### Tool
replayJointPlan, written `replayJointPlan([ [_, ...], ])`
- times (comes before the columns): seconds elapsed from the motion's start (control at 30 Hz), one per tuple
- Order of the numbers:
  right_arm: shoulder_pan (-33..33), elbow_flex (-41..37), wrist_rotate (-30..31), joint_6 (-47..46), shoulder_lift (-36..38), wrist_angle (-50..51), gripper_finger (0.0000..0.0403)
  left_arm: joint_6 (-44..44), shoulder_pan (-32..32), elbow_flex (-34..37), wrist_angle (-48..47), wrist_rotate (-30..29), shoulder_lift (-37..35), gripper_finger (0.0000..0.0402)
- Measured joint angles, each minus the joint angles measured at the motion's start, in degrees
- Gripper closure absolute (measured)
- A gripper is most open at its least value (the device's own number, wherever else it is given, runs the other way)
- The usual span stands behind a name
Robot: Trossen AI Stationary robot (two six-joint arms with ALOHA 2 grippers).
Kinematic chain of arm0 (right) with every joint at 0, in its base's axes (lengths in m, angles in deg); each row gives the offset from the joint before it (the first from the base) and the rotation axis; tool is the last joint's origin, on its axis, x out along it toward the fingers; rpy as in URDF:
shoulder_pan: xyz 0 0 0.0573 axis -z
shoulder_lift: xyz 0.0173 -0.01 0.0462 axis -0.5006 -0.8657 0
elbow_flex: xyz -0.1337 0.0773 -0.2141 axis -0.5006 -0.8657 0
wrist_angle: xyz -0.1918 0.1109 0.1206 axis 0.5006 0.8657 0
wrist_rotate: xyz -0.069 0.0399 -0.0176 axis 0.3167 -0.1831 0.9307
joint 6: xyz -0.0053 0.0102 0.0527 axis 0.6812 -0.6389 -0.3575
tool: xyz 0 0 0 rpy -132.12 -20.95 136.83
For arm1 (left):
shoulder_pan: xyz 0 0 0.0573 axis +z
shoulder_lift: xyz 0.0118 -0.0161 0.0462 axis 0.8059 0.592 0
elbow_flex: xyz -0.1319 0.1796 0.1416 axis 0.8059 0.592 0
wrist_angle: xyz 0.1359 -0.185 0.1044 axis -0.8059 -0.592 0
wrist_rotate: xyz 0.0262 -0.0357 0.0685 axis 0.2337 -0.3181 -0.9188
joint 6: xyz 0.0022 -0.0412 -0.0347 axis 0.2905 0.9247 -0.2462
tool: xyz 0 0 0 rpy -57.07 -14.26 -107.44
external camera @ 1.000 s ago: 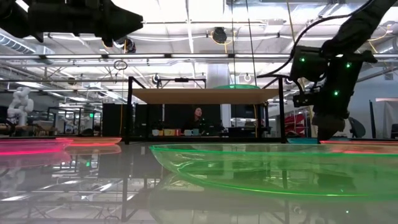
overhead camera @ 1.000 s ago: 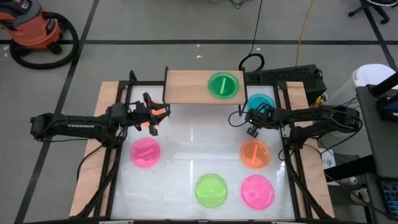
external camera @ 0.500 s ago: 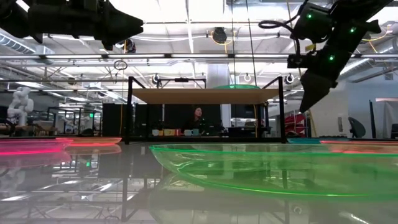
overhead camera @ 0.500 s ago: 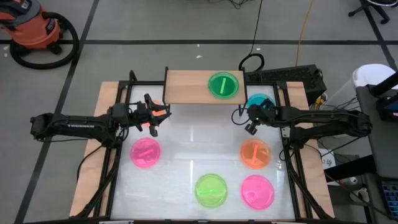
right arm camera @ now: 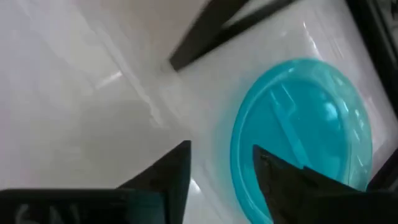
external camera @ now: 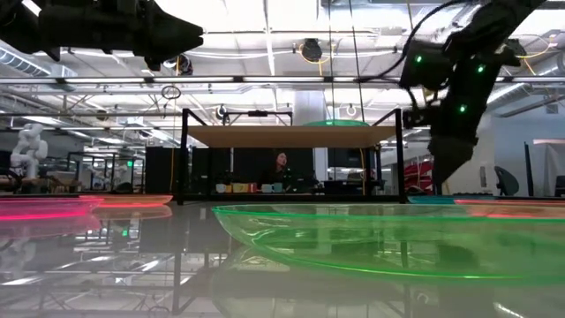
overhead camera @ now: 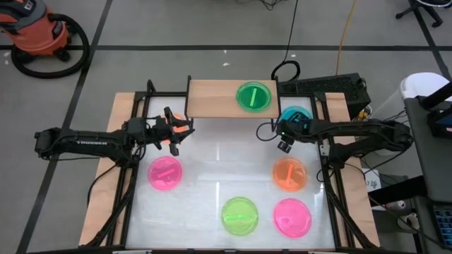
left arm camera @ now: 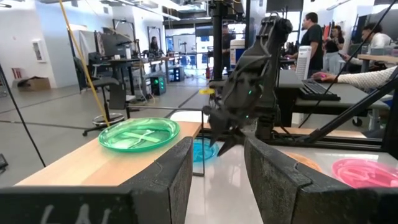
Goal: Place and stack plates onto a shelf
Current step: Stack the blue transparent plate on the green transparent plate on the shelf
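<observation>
In the high view the right gripper [overhead camera: 281, 141] hovered right of centre, jaws spread and empty, beside the blue plate [overhead camera: 295, 115] on the table just right of the shelf [overhead camera: 212, 97]; it should straddle the rim squarely before pinching. The left gripper [overhead camera: 178, 132] waited left of centre, jaws apart

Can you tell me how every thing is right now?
Round translucent green plastic plate: flat on the light-wood shelf.
Round translucent blue plate: flat on white table, beside shelf.
Orange plate, pink plates, second green plate: flat on table.
Left end effector: open, empty.
Right end effector: open, near the blue plate.
</observation>
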Motion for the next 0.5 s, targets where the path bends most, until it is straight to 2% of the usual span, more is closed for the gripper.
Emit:
replayJointPlan([
  [0.2,2.77,0.00,0.33,0.03,-7.36,-1.84,0.0238,0.04,0.00,0.00,-0.16,0.04,0.00,0.0250],
  [0.5,4.22,0.22,5.82,-0.02,-13.38,-2.79,0.0274,0.02,-0.05,0.00,-0.61,0.04,0.00,0.0250],
])
